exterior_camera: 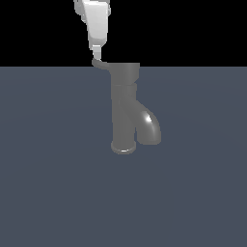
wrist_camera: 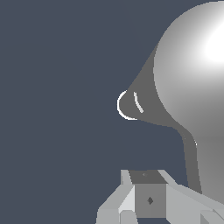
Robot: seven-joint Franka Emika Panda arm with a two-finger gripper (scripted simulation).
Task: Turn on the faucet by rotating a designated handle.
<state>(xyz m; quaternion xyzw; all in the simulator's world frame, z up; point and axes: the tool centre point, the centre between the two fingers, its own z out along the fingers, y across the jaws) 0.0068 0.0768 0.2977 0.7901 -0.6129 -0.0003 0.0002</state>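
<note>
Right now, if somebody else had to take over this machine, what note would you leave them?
Gripper: down at the outer tip of the handle; open or shut cannot be told, and contact is not certain.
Faucet: upright on the grey floor, spout toward the exterior view's right, handle sticking out to the exterior view's left from the top cap.
Done: approach to the handle.
Left: push the handle round to turn the faucet on.

We saw the faucet (exterior_camera: 125, 108) rendered as dark-grey metal with a glossy, smooth finish; a bright highlight lay on its curved spout (exterior_camera: 149, 128), and its round top (wrist_camera: 197, 78) glared almost white in the wrist view. The handle (exterior_camera: 101, 63) looked like the same smooth grey metal, duller. The gripper (exterior_camera: 97, 49) appeared as matt white and pale-grey plastic. The floor (exterior_camera: 53, 183) was a flat, matt slate-blue surface without texture.
</note>
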